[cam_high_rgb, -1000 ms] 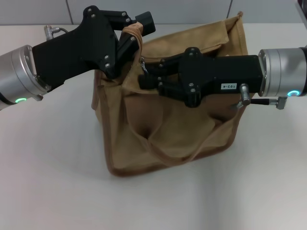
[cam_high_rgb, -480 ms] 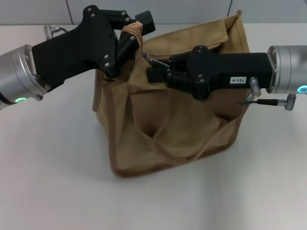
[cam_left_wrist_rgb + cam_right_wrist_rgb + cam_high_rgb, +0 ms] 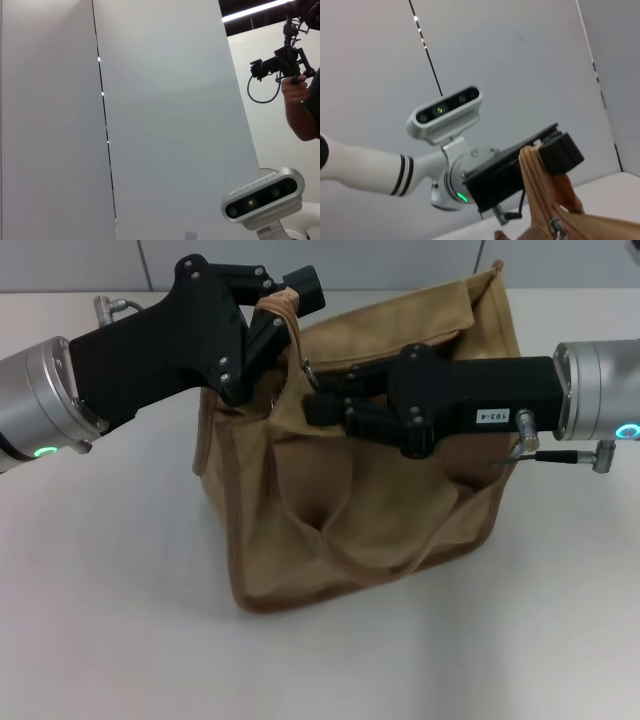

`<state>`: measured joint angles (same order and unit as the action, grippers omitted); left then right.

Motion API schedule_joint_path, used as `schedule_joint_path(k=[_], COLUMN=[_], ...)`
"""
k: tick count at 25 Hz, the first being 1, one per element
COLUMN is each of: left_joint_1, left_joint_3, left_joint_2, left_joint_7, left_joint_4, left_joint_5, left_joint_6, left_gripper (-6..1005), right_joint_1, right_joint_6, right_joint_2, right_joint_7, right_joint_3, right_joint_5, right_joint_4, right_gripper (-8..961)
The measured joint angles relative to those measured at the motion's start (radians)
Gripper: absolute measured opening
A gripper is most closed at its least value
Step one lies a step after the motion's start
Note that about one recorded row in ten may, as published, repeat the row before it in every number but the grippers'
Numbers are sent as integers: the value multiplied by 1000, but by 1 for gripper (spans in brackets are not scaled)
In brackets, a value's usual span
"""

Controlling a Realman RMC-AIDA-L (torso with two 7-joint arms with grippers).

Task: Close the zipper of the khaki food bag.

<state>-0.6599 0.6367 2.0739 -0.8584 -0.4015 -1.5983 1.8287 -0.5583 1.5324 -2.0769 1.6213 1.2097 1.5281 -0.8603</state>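
the right gripper (image 3: 312,405) sits clamped on the zipper (image 3: 305,368) pull; the track runs back toward its wrist across the khaki food bag (image 3: 350,510), whose end the left gripper (image 3: 285,302) pinches.

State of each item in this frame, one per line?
khaki food bag: upright on the table, top sagging.
zipper: slider near the left end.
left end effector: shut on the bag's strap handle, holding it up.
right end effector: at the zipper's left end; grip unclear.
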Motion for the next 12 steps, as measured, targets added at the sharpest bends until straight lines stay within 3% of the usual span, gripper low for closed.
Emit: schedule_joint_path(k=[6,12], left_joint_1=[3,5], left_joint_3=[-6,-6], left_joint_2=[0,0], left_joint_7=[0,-1], left_joint_4=[0,0], left_joint_5=[0,0], left_joint_6=[-2,-4], left_gripper=[0,0], right_joint_1=[-5,-9], right_joint_6=[-2,26], right_joint_2=[6,10], right_joint_7=[-23,1], right_joint_3=[-23,-46], right_joint_5=[18,19], right_joint_4=[4,4], right_gripper=[182,389])
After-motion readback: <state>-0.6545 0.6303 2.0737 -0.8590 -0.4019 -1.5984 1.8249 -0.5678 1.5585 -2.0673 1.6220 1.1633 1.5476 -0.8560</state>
